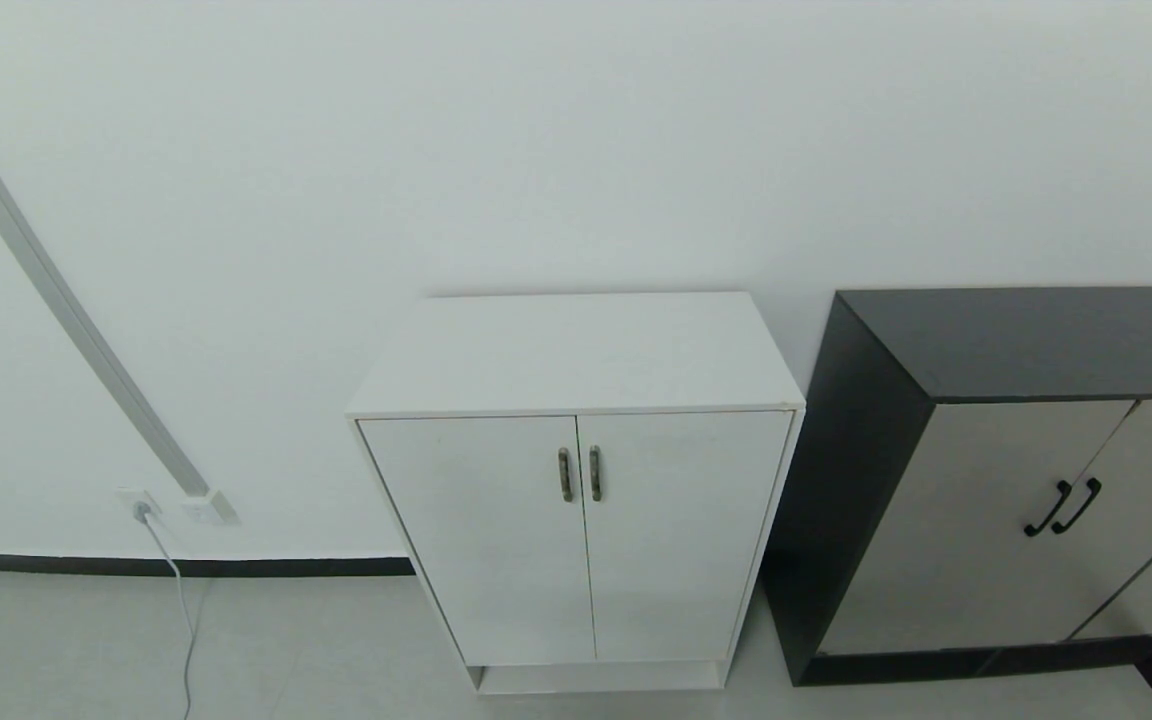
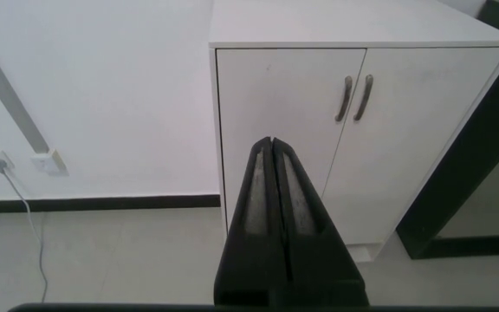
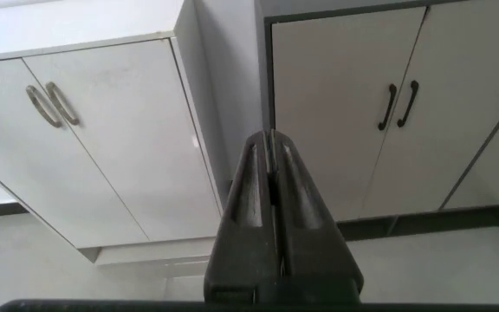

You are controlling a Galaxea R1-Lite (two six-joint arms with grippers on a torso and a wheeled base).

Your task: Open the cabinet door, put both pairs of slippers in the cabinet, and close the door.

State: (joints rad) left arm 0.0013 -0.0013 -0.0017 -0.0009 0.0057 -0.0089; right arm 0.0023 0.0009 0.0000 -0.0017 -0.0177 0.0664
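Ahead, white two-door cabinet (image 1: 496,540), closed, paired metal handles (image 1: 565,474), left tool (image 2: 272,143) and right tool (image 3: 272,137) pressed together.

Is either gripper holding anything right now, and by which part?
Nothing is held. Left gripper and right gripper are both shut and empty, short of the white cabinet.

On the right, against the plain white wall (image 1: 536,150), a black box-shaped cabinet (image 1: 866,480) with glossy grey doors (image 1: 976,530) shut, two curved black handles (image 1: 1064,507) side by side. On the left, a slanting grey conduit strip (image 1: 56,290) above a white wall socket (image 1: 139,503). From the socket, a thin grey cable (image 1: 181,600) hanging past the black skirting band (image 1: 286,567) to the pale grey floor (image 1: 66,650).
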